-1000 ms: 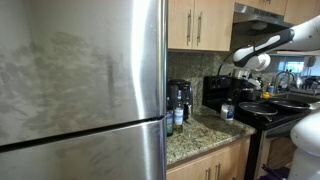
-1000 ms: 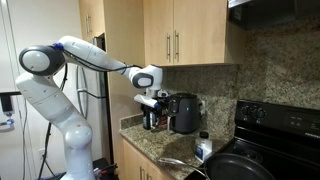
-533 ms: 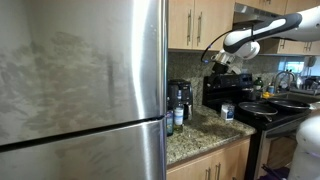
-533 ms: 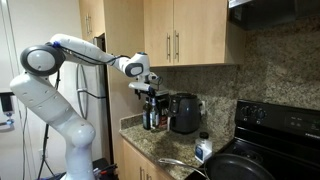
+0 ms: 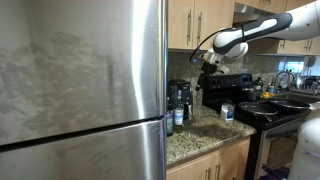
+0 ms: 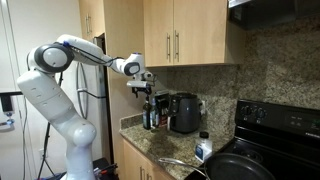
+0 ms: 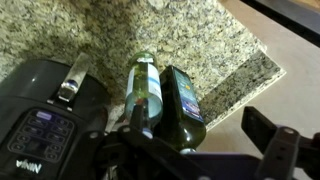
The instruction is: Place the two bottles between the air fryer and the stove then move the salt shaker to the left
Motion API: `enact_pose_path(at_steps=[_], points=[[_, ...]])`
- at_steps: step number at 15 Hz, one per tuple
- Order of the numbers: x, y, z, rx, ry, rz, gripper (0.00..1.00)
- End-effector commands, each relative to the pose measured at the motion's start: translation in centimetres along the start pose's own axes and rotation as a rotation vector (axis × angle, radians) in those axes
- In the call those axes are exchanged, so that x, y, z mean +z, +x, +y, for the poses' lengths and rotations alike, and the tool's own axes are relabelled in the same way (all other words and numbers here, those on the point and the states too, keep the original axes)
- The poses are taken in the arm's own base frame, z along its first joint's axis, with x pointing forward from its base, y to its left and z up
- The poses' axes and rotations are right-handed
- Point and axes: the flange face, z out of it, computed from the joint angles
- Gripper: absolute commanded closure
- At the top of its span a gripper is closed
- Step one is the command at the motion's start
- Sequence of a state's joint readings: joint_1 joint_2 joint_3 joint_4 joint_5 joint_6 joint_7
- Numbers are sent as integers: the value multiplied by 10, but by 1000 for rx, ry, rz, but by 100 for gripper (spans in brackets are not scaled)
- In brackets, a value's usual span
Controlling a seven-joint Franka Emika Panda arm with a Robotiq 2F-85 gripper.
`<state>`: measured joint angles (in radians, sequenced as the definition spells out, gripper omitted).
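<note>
Two slim dark bottles stand side by side on the granite counter, one with a blue-green label; they show in both exterior views. The black air fryer is right beside them. My gripper hovers just above the bottles, open and empty, with its jaws spread wide. The pale salt shaker stands on the counter near the black stove, apart from the bottles.
A steel fridge fills the counter's end beyond the bottles. Wooden wall cabinets hang close above the gripper. A pan sits on the stove. The counter edge is just past the bottles.
The gripper has risen and moved along the counter away from the stove, from over the air fryer's side to above the bottles. The bottles and shaker have not moved.
</note>
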<state>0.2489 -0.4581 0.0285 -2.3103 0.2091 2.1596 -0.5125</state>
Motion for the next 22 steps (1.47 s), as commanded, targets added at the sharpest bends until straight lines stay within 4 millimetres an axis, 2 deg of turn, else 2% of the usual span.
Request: enact_pose_path(at_steps=[1,2,4,5,7,9,11,14,15,17,19,22], points=[[22,82,-26,17,-120,27,0],[29,102,-30,51,-165,45,0],[31,121,-35,90,-284,98,0],[26,100,-44,56,-224,65,0],[35,116,-43,82,-263,84,0],[44,108,-23,144,-251,73,0],[45,101,3,273,-198,154,0],[51,96,28,391,-155,251,0],[41,101,18,332,-171,207,0],[46,98,28,366,-165,232,0],[48,98,28,376,-163,235,0],[71,95,32,392,-159,211,0]])
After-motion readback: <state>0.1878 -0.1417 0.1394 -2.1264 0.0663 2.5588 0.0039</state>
